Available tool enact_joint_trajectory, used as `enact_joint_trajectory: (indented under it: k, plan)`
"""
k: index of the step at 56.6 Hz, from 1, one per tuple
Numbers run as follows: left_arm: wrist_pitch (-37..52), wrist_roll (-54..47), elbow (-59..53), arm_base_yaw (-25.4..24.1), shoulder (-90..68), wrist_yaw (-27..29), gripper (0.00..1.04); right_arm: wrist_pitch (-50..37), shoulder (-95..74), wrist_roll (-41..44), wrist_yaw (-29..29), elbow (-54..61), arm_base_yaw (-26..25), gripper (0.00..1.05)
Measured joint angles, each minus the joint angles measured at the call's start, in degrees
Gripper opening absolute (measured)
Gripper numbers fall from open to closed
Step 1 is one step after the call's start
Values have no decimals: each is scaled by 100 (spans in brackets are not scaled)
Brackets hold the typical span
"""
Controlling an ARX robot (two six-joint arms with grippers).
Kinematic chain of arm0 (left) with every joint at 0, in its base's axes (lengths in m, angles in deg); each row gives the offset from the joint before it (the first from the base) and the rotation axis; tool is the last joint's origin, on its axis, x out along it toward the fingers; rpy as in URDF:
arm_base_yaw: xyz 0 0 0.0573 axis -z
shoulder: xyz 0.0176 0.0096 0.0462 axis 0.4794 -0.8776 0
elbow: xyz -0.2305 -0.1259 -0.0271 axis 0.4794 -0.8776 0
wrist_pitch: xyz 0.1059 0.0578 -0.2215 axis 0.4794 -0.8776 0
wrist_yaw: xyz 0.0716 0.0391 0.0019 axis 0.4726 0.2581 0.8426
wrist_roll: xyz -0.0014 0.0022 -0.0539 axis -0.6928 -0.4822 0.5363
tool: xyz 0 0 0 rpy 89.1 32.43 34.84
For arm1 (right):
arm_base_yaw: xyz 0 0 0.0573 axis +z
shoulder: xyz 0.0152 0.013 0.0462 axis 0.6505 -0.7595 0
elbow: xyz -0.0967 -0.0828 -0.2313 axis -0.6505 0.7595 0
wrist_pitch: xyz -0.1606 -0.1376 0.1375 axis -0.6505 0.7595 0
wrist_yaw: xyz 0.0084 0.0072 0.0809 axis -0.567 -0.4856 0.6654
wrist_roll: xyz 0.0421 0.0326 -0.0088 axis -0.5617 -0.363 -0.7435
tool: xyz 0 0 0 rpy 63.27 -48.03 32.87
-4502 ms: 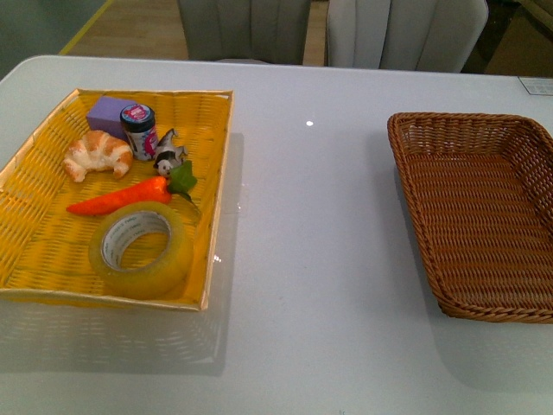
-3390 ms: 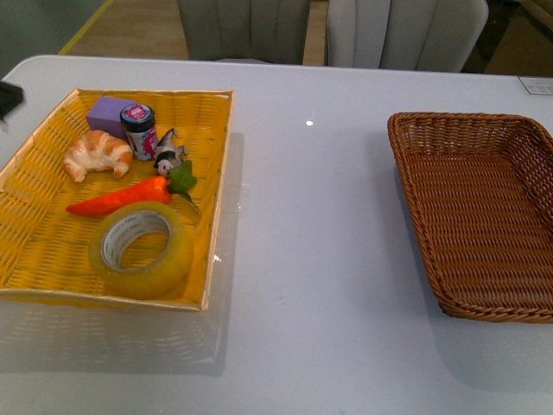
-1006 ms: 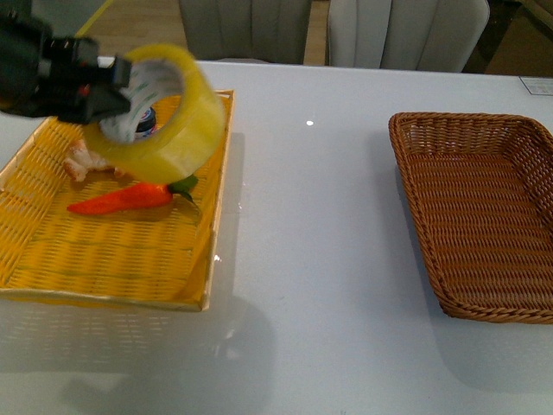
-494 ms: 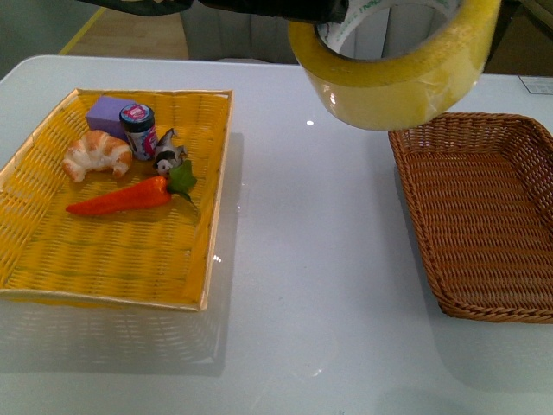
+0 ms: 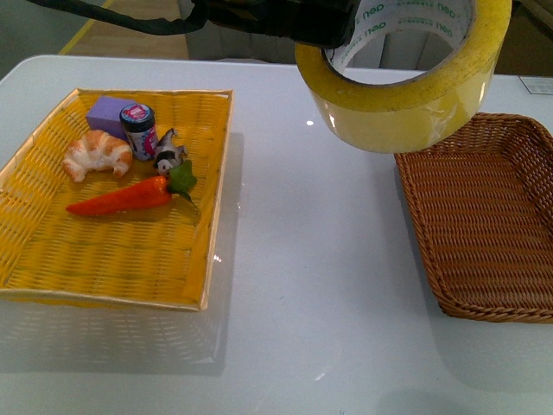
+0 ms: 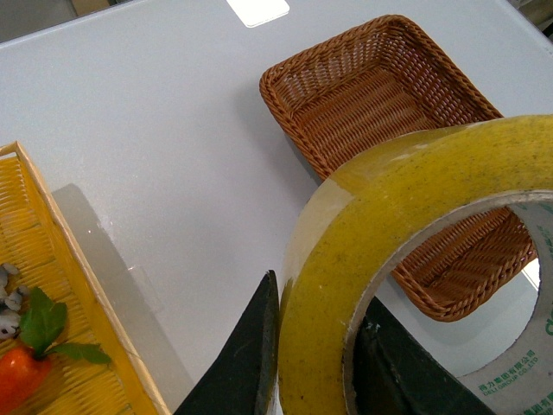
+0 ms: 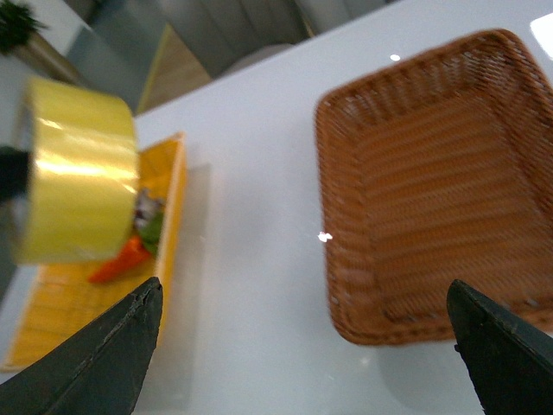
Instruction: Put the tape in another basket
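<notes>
Gripping the tape (image 5: pixel 406 95): your left tool (image 6: pixel 318 294) is clenched on the roll's wall, one black finger outside and one inside the white core. The roll is airborne and tilted, with the green print on the core facing the front camera.

Position: the front view puts it high above the worktop (image 5: pixel 311 259), between the two baskets. Its right edge overlaps the far left corner of the brown basket (image 5: pixel 492 313) in the picture. Can't tell whether it is actually over the rim or short of it. The left wrist view shows the basket past and below the roll, with the roll hiding part of its near rim.

Your right tool (image 7: pixel 304 290) is released. Its fingers (image 7: pixel 112 363) are spread wide with nothing between them, looking down on the brown basket. That view is blurred.

Clutter is all in the yellow basket (image 5: pixel 218 199), well apart from the tape:
- croissant (image 5: pixel 97 153)
- purple box (image 5: pixel 108 112)
- jar (image 5: pixel 138 130)
- small figurine (image 5: pixel 168 156)
- carrot (image 5: pixel 121 197)

Your left arm (image 5: pixel 276 17) crosses the top of the front view, above the yellow basket's far end.
</notes>
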Motion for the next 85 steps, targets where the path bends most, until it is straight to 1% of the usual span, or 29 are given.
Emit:
enact_joint_trajectory:
  k: [1, 2, 6, 12, 16, 24, 27, 30, 41, 57, 68, 72, 74, 75, 77, 79, 83, 85]
  plan:
    - [-2, 0, 0, 0, 0, 0, 15, -297, -256, -33, 87, -26, 57, 96]
    - [-2, 0, 2, 0, 0, 0, 15, -356, -306, -35, 103, -31, 68, 96]
    - [-15, 0, 2, 0, 0, -11, 15, -1187, -1060, -160, 345, -74, 201, 96]
    - [-39, 0, 15, 0, 0, -20, 15, -2256, -2039, -313, 511, -96, 339, 96]
    - [-50, -2, 42, 0, 0, -39, 15, -2820, -2544, -442, 627, -114, 374, 96]
    - [-74, -2, 70, 0, 0, -50, 15, -4280, -3517, -1180, 1014, -127, 374, 96]
    - [-76, -4, 70, 0, 0, -61, 15, -4594, -3663, -1379, 1071, -162, 411, 96]
    - [-79, -13, 70, 0, 0, -83, 15, -4739, -3764, -1447, 1093, -214, 494, 96]
    - [-83, -26, 70, 0, 0, -90, 15, -4830, -4138, -1508, 1147, -400, 874, 96]
    - [-92, -26, 70, 4, 0, -142, 15, -4824, -4590, -1497, 1034, -590, 1054, 96]
    - [-114, -28, 70, 9, 0, -146, 15, -4841, -4717, -1541, 984, -713, 1084, 95]
    - [-114, -26, 70, 9, 0, -153, 15, -4857, -4802, -1585, 940, -752, 1086, 83]
    - [-114, -39, 70, 11, -2, -151, 15, -4870, -4841, -1663, 944, -756, 1086, 74]
    - [-114, -46, 70, 11, -7, -151, 15, -4878, -4846, -1670, 944, -756, 1088, 72]
    - [-114, -48, 70, 11, -20, -151, 15, -4929, -4854, -1720, 942, -756, 1108, 63]
    - [-114, -46, 70, 13, -26, -151, 15, -4979, -4857, -1762, 951, -756, 1123, 56]
    - [-116, -55, 70, 13, -26, -166, 15, -5021, -4857, -1867, 949, -756, 1132, 49]
    - [-116, -55, 70, 13, -26, -173, 15, -5036, -4857, -1888, 946, -756, 1134, 48]
